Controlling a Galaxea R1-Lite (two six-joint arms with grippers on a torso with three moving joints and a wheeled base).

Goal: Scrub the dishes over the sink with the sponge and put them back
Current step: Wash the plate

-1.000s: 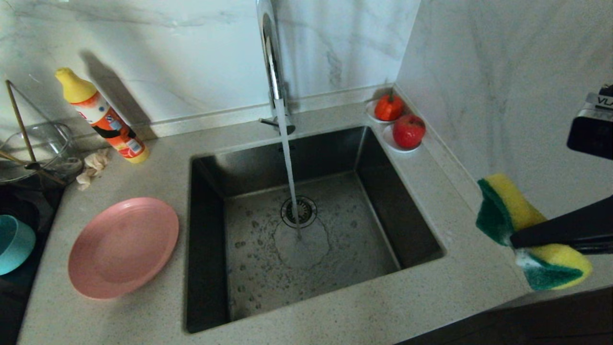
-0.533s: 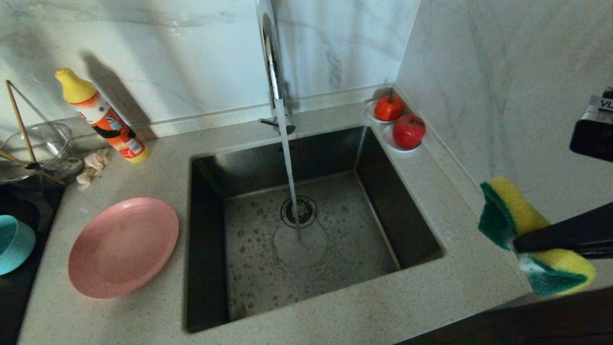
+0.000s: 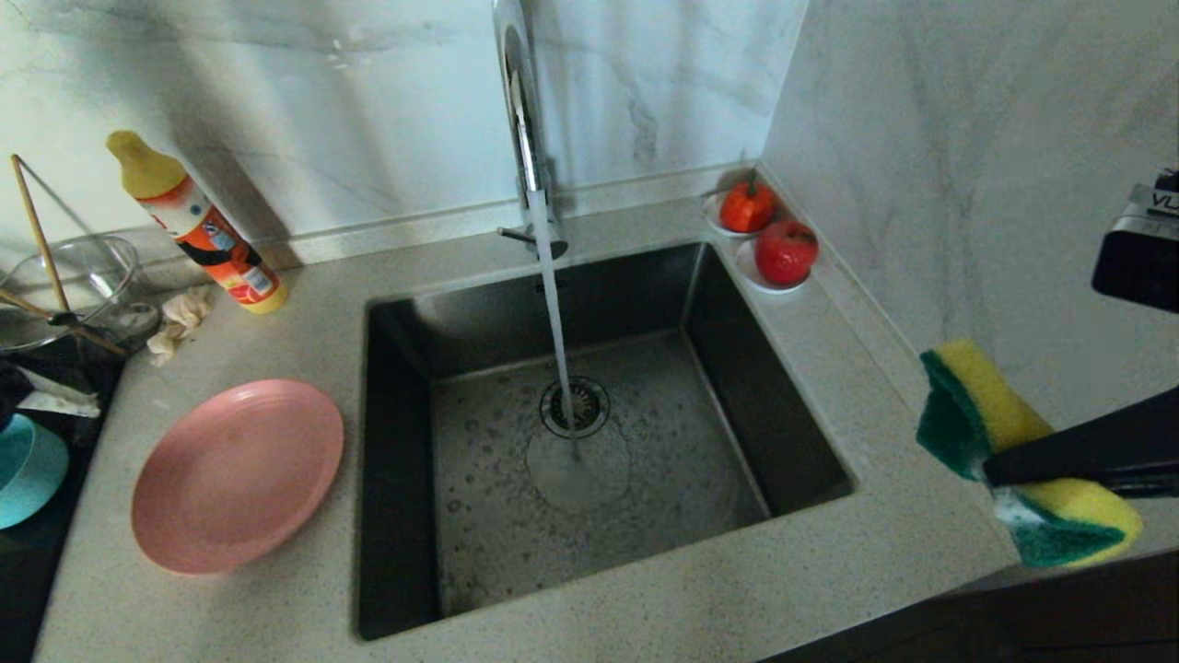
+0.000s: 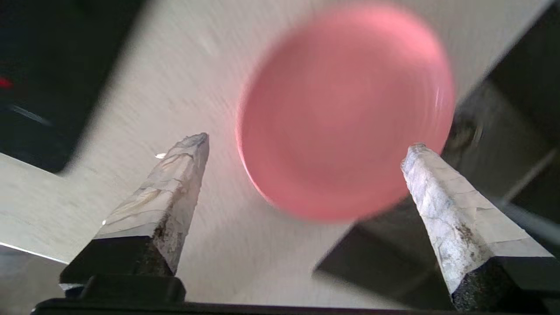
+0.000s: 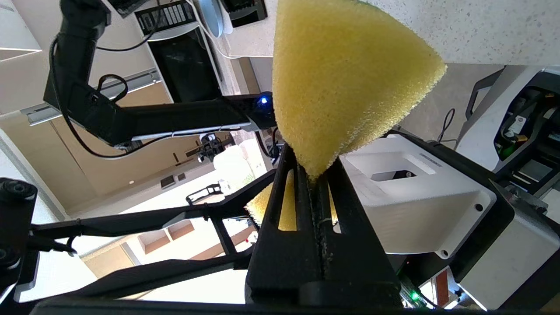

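Note:
The pink plate [image 3: 238, 476] lies flat on the counter left of the sink [image 3: 608, 295], and water runs from the tap [image 3: 525, 120] into the drain. The teal bowl [image 3: 28, 468] shows partly at the left edge. Just above it, a taped finger of my left gripper [image 3: 55, 401] pokes into the head view. In the left wrist view that gripper [image 4: 307, 143] is open with nothing in it, hanging above the counter, the plate [image 4: 345, 109] beyond its fingertips. My right gripper [image 3: 990, 465] is shut on the yellow and green sponge [image 3: 1013, 451], held above the counter right of the sink; the sponge [image 5: 345, 74] bulges out past the black jaws.
A detergent bottle [image 3: 198, 226] leans on the back wall. Beside it are a beige rag [image 3: 180, 322] and a glass bowl [image 3: 64, 285] with sticks. Two saucers with red fruit [image 3: 769, 239] sit in the back right corner. A black hob [image 3: 37, 571] borders the counter's left.
A taped finger of my left gripper has come into the head view at the left edge, above the teal bowl. The right gripper with the sponge has stayed where it was.

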